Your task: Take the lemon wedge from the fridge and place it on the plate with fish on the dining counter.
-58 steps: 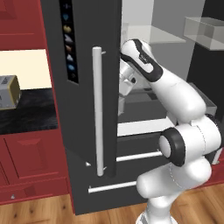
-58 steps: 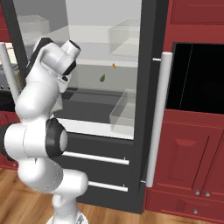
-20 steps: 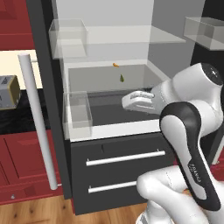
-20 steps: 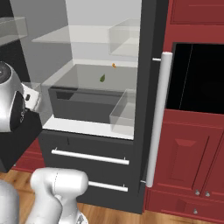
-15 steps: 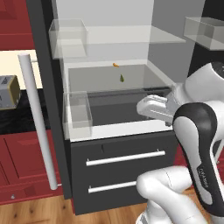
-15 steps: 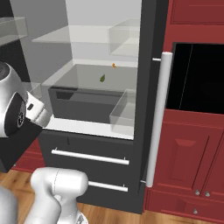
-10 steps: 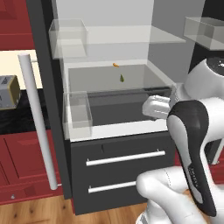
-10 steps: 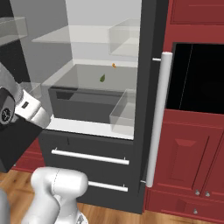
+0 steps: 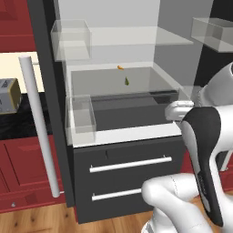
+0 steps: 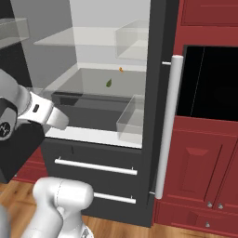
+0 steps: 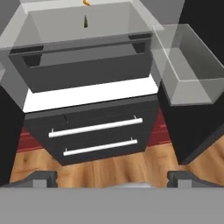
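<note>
The fridge point(image 9: 129, 157) stands with both doors swung open, and its two drawers point(image 11: 94, 133) are closed. On the clear shelf deep inside lie a small orange-yellow piece point(image 9: 120, 67), likely the lemon wedge, and a small dark green piece point(image 9: 127, 81) in front of it. Both also appear at the top of the hand view, the orange-yellow piece point(image 11: 86, 2) above the green piece point(image 11: 85, 20). My gripper point(image 11: 113, 178) is open with nothing between its fingers. It hangs well back from the shelf and looks down at the drawers. The plate with fish and the dining counter are out of view.
The left door with its pale bar handle point(image 9: 41, 132) juts out on the left, the right door handle point(image 10: 166, 125) on the right. Clear bins point(image 11: 188, 70) hang on the doors. A boxy item point(image 9: 9, 94) sits on the black worktop; a black oven point(image 10: 209, 83) is set in red cabinets.
The fridge's left door, partly open 2.9 s ago with my hand behind its inner edge, is now wide open. Over the last second my hand drew back from the shelf toward the right door.
</note>
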